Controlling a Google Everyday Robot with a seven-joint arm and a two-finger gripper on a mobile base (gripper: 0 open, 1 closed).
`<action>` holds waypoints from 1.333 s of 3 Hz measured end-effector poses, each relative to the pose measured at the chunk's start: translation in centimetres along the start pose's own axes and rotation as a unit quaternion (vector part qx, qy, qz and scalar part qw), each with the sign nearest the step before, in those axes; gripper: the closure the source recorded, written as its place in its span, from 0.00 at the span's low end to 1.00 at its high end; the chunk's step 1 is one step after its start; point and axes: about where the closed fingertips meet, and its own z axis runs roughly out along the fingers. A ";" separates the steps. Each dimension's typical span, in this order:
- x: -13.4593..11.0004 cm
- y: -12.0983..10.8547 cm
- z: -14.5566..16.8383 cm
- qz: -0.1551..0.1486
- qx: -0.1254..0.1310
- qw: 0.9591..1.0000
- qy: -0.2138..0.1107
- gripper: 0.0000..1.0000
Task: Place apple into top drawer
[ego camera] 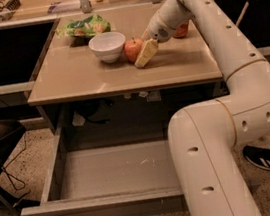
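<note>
tool [141, 57] beside round red apple [132, 48]

No legible text, labels, brands or numbers anywhere in view. The green bag [84, 26] at the back of the worktop [80, 80] is a likely carrier, and any print on it can't be made out. The hand [143, 54] is low on the worktop, just beside the apple [133, 49], and has no readable marking either.
</note>
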 end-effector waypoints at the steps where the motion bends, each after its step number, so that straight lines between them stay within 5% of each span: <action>1: -0.6 -0.5 -7.7 0.015 0.060 0.997 0.041 1.00; 3: 1.4 3.2 -25.0 0.065 0.157 0.979 0.117 1.00; 4: 1.3 2.6 -24.8 0.064 0.164 0.978 0.111 1.00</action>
